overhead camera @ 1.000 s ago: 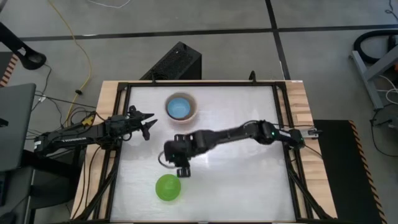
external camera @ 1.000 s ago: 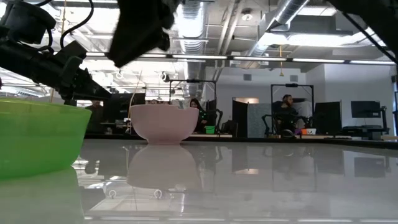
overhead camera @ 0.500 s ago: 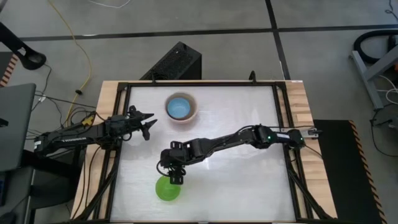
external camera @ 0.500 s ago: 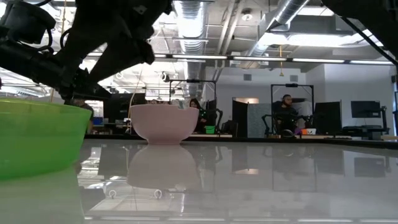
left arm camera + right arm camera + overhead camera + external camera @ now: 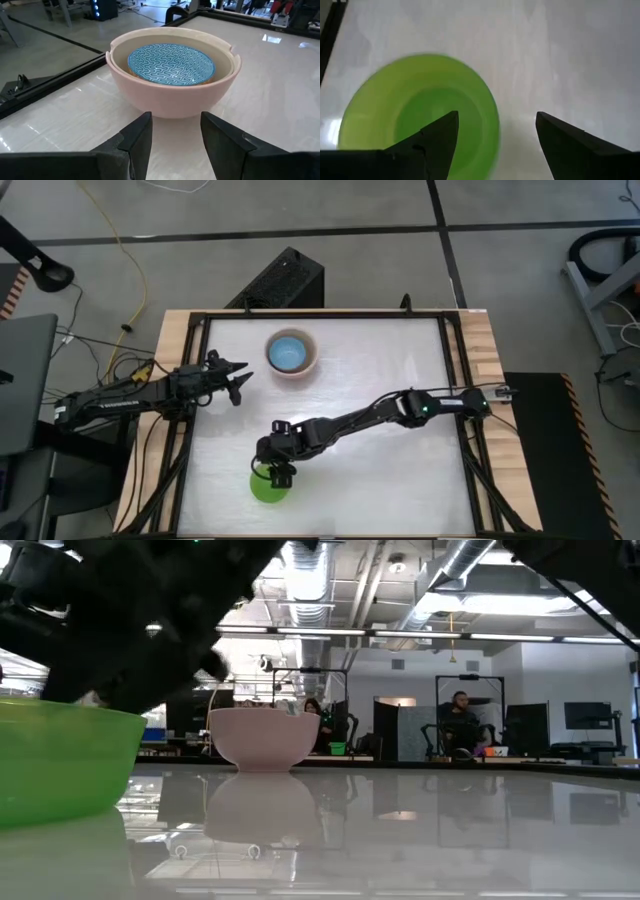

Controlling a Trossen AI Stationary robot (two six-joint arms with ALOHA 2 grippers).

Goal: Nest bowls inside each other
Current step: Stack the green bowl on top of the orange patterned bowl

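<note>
A bright green bowl (image 5: pixel 266 486) stands upright on its base near the table's front edge, left of middle; it also shows as the green bowl (image 5: pixel 420 115). My right gripper (image 5: pixel 496 117) hangs open just above it, one finger over the bowl's inside and one outside its rim. At the far middle a pale pink-cream bowl (image 5: pixel 291 354) holds a light blue bowl (image 5: pixel 171 62) nested inside. My left gripper (image 5: pixel 176 116) waits open left of this stack, pointing at it.
A dark frame (image 5: pixel 455 380) borders the white tabletop (image 5: pixel 390 480), with wooden strips outside it. Free table lies to the right of both the green bowl and the stack. People sit at desks in the room beyond the far edge.
My right gripper has come down and moved toward the table's near edge, from the middle of the table to just over the green bowl's rim. The bowls have not moved.
</note>
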